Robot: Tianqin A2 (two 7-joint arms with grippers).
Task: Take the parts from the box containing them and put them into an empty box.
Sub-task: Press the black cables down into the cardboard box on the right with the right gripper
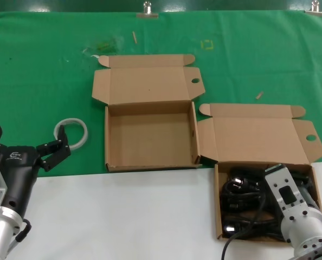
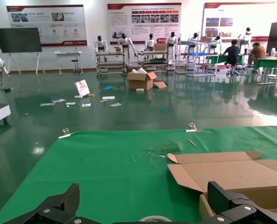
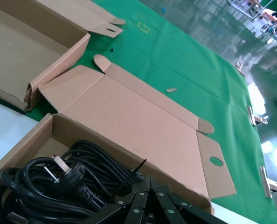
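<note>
The right gripper (image 1: 275, 172) reaches into the box containing them (image 1: 219, 200), fingers closed together above the parts (image 1: 242, 203) (gripping none). The empty box (image 1: 150, 162) sits just beside; the left gripper (image 1: 25, 142) hangs spread wide near a tape ring (image 1: 71, 131).

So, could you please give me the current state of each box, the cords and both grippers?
Flat brown cardboard box on the green cloth: lid open, empty.
Brown cardboard box by the right arm: lid open, holding cords.
Black rubber power cords: coiled inside that box, not lifted.
Right gripper: fingers shut, down among the cords.
Left gripper: open, holding nothing, beside the white tape ring.
</note>
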